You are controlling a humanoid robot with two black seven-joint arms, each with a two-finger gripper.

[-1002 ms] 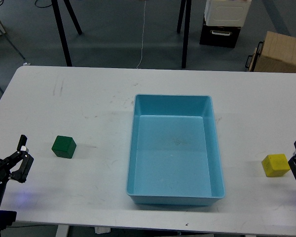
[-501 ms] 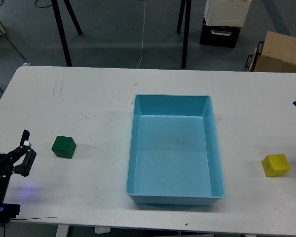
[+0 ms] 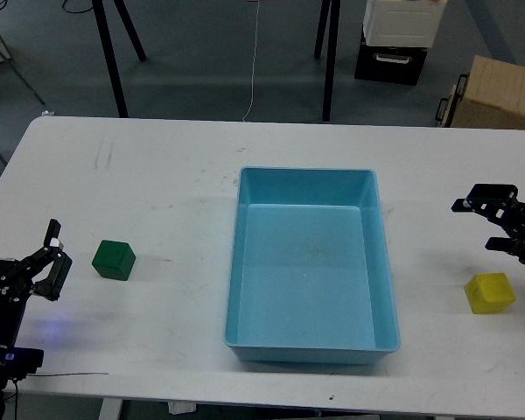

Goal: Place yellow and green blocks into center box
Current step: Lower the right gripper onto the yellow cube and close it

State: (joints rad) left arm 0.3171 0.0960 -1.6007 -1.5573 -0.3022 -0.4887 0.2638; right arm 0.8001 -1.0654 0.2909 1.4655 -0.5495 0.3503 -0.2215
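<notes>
A green block (image 3: 114,260) sits on the white table (image 3: 157,184) at the left. A yellow block (image 3: 490,292) sits at the right. The light blue box (image 3: 308,264) stands in the middle and is empty. My left gripper (image 3: 52,264) is open, low at the left edge, a short way left of the green block. My right gripper (image 3: 483,224) is open and empty, above and just behind the yellow block at the right edge.
Beyond the table's far edge stand black stand legs (image 3: 114,61), a cardboard box (image 3: 494,92) and a white and black case (image 3: 398,35) on the floor. A thin cable (image 3: 70,374) lies at the front left edge.
My right gripper has come in from the right edge, up and leftward to behind the yellow block. My left gripper has edged slightly toward the green block. The blocks have not moved.
</notes>
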